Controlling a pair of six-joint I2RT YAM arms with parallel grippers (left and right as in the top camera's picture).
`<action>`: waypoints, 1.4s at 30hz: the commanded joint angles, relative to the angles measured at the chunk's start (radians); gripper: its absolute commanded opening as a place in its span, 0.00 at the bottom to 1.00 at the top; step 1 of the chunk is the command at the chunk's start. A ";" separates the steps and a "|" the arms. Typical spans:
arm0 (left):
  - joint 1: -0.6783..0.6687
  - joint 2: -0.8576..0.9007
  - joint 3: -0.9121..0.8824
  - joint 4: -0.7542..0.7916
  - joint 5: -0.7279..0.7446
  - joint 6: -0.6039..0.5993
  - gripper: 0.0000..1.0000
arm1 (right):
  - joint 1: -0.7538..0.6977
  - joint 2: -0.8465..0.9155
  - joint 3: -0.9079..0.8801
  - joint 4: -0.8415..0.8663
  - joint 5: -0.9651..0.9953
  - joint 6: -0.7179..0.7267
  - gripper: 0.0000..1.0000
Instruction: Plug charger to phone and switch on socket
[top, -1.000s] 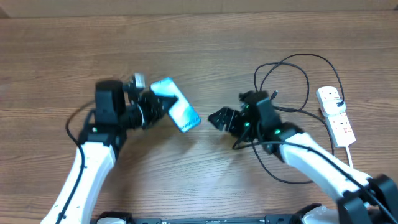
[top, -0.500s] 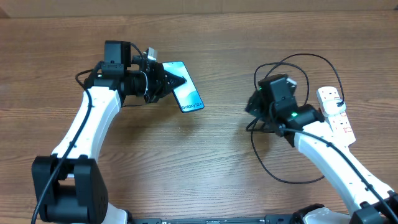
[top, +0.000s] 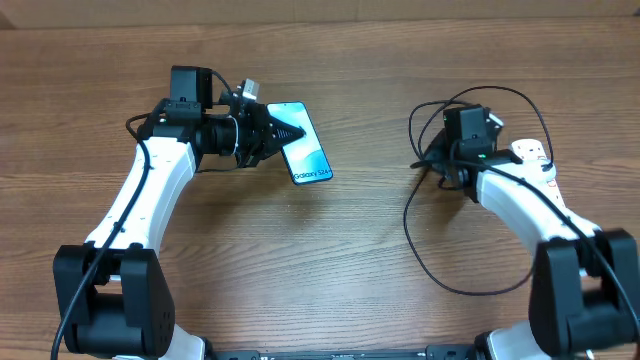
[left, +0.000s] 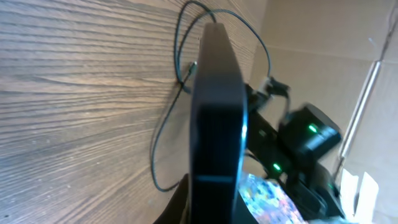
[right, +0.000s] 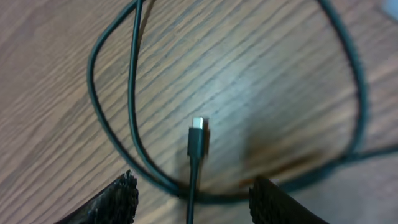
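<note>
Overhead view: you see both arms reaching over the wooden table (top: 340, 270), one on each half.
Left claw (top: 285, 134): it is closed on one long side of the phone (top: 312, 158), near the middle, and grips it between both fingers.
Phone: it sits in the left-middle part of the scene, with the light-blue screen facing up to the camera and one short end pointing toward the near edge of the table. In the left wrist view you see only its dark thin edge (left: 217, 112).
Right claw (right: 194, 190): the fingers (right: 122, 198) stand apart at a medium gap and hold nothing. It points down at the table.
Charger (top: 406, 225): the thin black cable lies in loose loops on the right half of the table. One strand passes between the right fingers.
Connector (right: 198, 134): the small end of the charger lies flat on the wood, just ahead of the gap of the right claw. Nothing touches it.
Socket (top: 530, 154): the white strip lies at the far right, partly hidden under the right arm, beside the cable loops. You cannot tell the position of its switches.
Phone and connector: well apart, not joined.
</note>
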 joint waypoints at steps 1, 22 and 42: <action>0.003 -0.008 0.035 0.002 0.079 0.023 0.04 | -0.001 0.052 0.023 0.037 0.000 -0.043 0.58; 0.003 -0.008 0.035 0.002 0.038 0.023 0.04 | 0.000 0.160 0.021 0.064 -0.075 -0.043 0.37; 0.003 -0.008 0.035 0.002 0.036 0.023 0.04 | 0.000 0.161 0.023 0.072 -0.137 -0.085 0.04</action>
